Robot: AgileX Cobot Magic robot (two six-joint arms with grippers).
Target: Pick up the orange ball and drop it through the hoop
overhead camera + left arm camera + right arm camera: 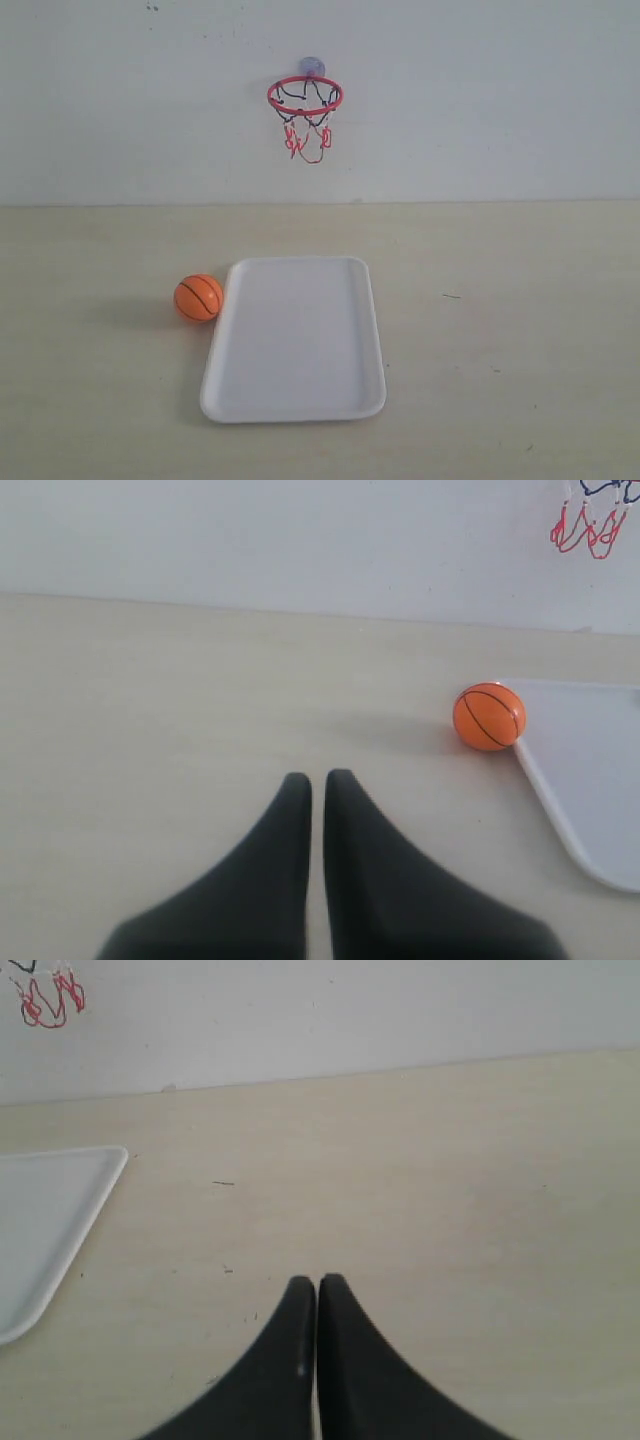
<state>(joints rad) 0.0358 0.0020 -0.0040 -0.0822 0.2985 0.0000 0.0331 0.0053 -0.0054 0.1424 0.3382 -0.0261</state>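
The orange ball (198, 297) rests on the table, touching the left rim of the white tray (295, 340). It also shows in the left wrist view as the orange ball (488, 716), well away from my left gripper (317, 779), which is shut with nothing in it. The hoop (305, 96) with its red ring hangs on the back wall above the tray; only its net (588, 525) shows in the left wrist view and a bit of net (45, 1002) in the right. My right gripper (316, 1282) is shut and empty over bare table. Neither gripper appears in the exterior view.
The white tray's corner (60, 1200) lies off to one side of the right gripper, and its edge (580, 780) lies beside the ball in the left wrist view. A beige table (520, 330) meets a white wall (480, 100) at the back.
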